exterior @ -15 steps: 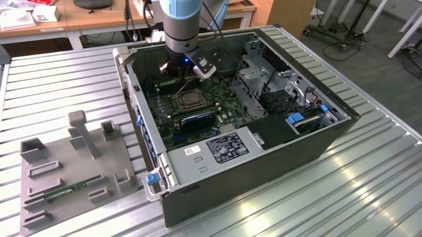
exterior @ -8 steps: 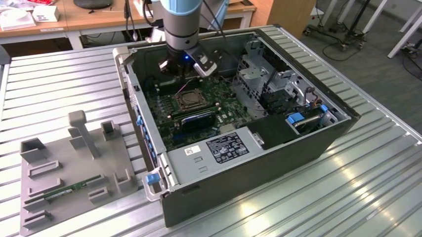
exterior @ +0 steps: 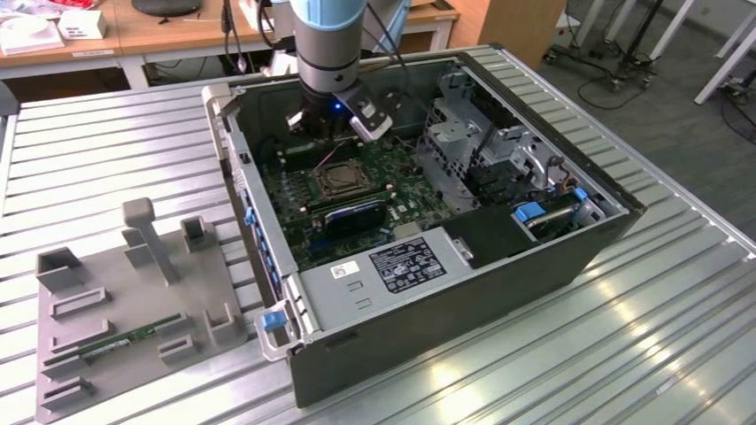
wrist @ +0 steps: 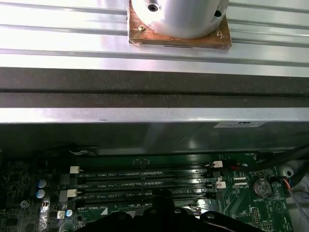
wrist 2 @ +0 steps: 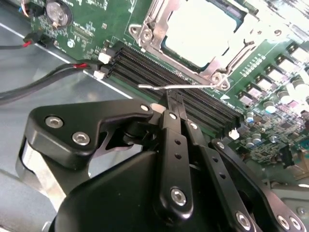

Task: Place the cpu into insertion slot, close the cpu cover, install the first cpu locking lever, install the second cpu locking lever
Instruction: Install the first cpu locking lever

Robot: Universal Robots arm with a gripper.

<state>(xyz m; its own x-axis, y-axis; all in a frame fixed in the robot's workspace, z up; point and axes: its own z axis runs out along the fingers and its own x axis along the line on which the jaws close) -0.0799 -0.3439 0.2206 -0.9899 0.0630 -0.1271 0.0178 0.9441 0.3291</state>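
cpu [wrist 2: 200, 29] under cpu cover [wrist 2: 159, 21] in second wrist view, tool [wrist 2: 173, 102] closed beside lever [wrist 2: 176, 86]

Faint white lettering runs beside the black memory slots [wrist: 145, 180] in the first wrist view; too small to read.

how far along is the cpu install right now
The cpu already sits in the insertion slot with the cpu cover closed around it. In hand: the claw, shut on nothing, next to a thin wire locking lever beside the socket. Whether either lever is latched yet cannot be told.
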